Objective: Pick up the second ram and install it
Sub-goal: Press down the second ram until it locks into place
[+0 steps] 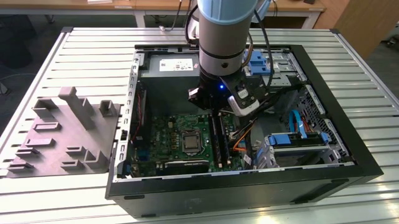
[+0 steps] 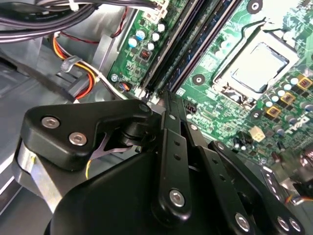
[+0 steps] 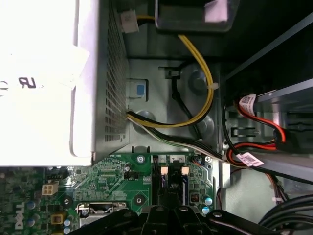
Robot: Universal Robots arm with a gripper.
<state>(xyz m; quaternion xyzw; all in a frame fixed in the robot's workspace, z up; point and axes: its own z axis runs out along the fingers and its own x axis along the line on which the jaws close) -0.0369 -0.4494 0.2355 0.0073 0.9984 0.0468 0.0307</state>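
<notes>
Grey holder (image 1: 65,133): moulded block with upright posts, resting on the slatted tabletop (image 1: 93,56) at the exterior view's left, just beside the computer case (image 1: 249,186).
Circuit board (image 1: 171,137): green, flat on the case floor; its square processor socket (image 2: 257,66) sits beside the long black slots (image 2: 188,46).
Memory stick (image 1: 217,135): dark, on edge among the slots; long axis runs along them, from the arm's tip toward the case's near wall in the exterior view.
Gripper (image 1: 215,112): lowered into the open case, directly over the far end of the stick.
Fingers: black linkage (image 2: 168,147) converges above the slot ends; they are closed, but whether they are clamping the stick cannot be told.
Drive bays (image 1: 299,140): blue-tabbed, at the exterior view's right.
</notes>
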